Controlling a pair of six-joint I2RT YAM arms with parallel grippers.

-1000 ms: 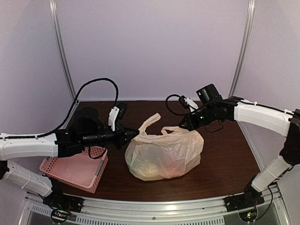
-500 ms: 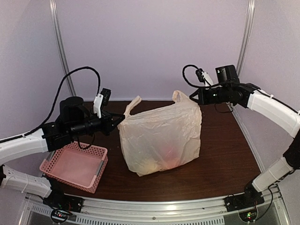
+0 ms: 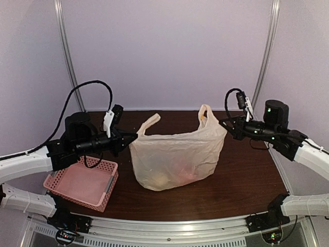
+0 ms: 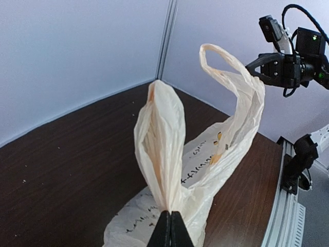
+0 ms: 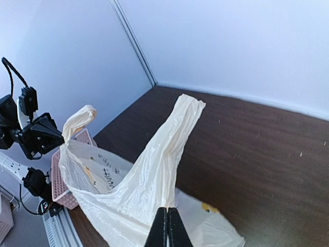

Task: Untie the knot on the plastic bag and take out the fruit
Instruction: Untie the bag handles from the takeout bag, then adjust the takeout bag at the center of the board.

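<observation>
Left hand (image 3: 135,136) and right hand (image 3: 221,122) raised, pointing inward, well apart, each pinching the plastic bag (image 3: 175,154)

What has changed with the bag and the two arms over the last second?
The left gripper and right gripper raised the slumped bag upright, then drew apart. The right one swung out to the right and slightly down, stretching the bag's top wide. Both stay shut on the bag. The bag's bottom still rests on the table, and the pink basket has not moved.
</observation>
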